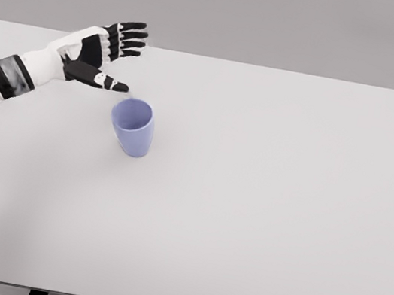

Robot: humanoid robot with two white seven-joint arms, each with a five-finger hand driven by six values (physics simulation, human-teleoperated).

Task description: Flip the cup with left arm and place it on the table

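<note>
A pale lavender-blue cup (133, 127) stands on the white table (263, 205), left of the middle and nearer the far edge than the near one. It is a plain, handleless tumbler with smooth matte walls that narrow slightly toward the base; its round mouth faces up and leans a little toward the camera, so the inside wall shows as a darker blue oval under a thin, even rim. No mark or pattern shows on it, and a faint soft shadow lies around its foot. The left hand (100, 54) reaches in from the picture's left on a white arm with black joint sections, and hovers just up and left of the cup — fingers spread and straight, holding nothing. The four black-tipped fingers (131, 36) point to the right, fanned apart, while the thumb (105, 81) stretches out lower, its tip ending just beside the cup's rim; whether it touches the rim cannot be told — the gap, if any, is very slight
</note>
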